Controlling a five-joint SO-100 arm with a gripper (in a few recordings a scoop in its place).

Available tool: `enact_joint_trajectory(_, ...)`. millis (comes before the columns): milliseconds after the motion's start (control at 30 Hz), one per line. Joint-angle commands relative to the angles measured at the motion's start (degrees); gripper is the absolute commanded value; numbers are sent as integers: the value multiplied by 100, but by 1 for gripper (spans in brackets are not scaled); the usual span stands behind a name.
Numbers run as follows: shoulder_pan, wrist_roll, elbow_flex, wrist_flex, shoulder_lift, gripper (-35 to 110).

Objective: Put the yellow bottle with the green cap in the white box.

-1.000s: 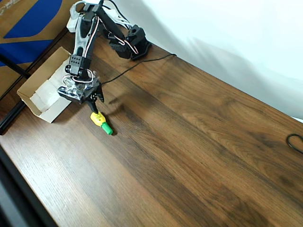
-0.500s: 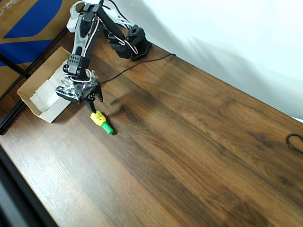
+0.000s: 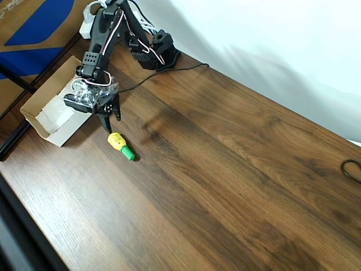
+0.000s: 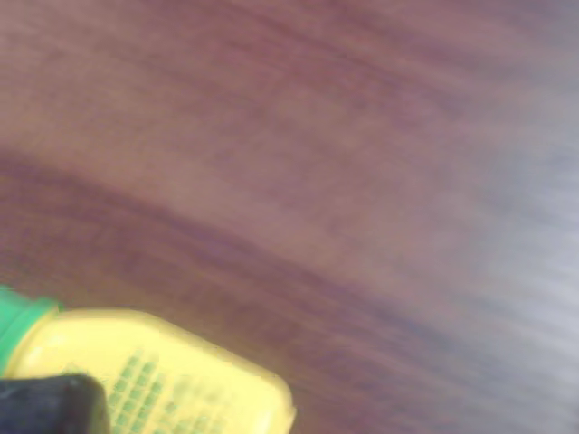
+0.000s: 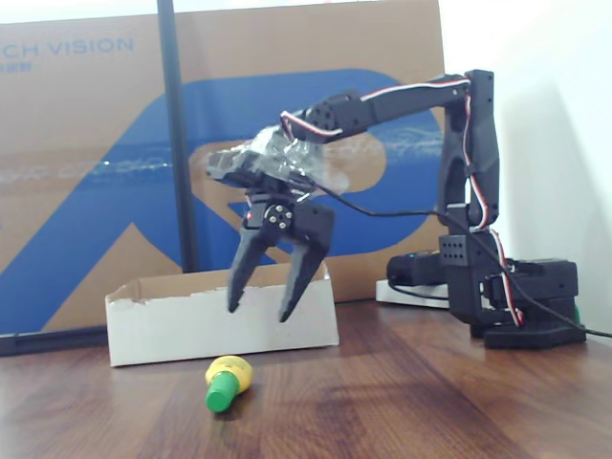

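The white box (image 3: 52,116) sits at the left edge of the desk (image 3: 225,169) in the overhead view, open-topped, with brown cardboard edges. What I can see of its white lining looks bare, though my arm's wrist covers part of the inside there. In the fixed view (image 5: 220,320) its long white side faces the camera and hides most of the interior.

The yellow bottle with the green cap (image 3: 120,145) lies on its side on the wood just beside the box, outside it, cap pointing away from the box toward the lower right in the overhead view. In the fixed view (image 5: 228,380) it lies in front of the box wall, cap toward the camera.

My tool (image 5: 258,311) hangs above the desk with its fingers spread apart and pointing down — holding nothing, its tips clear of the bottle. From overhead (image 3: 110,121) it sits just above and left of the bottle, between bottle and box.

The wrist view is blurred; the bottle (image 4: 172,380) is cut off by the bottom edge, its print unreadable, with a sliver of green at the left and a dark shape at the bottom left corner that I cannot identify.
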Motion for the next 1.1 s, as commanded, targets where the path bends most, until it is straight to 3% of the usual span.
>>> enact_joint_trajectory(0,-35,-97,53,-141,202,29)
enact_joint_trajectory(400,70,-299,712,-1002,-220,30)
enact_joint_trajectory(833,642,-255,782,-1187,-105,30)
enact_joint_trajectory(1067,422,-202,510,-1230,-378,30)
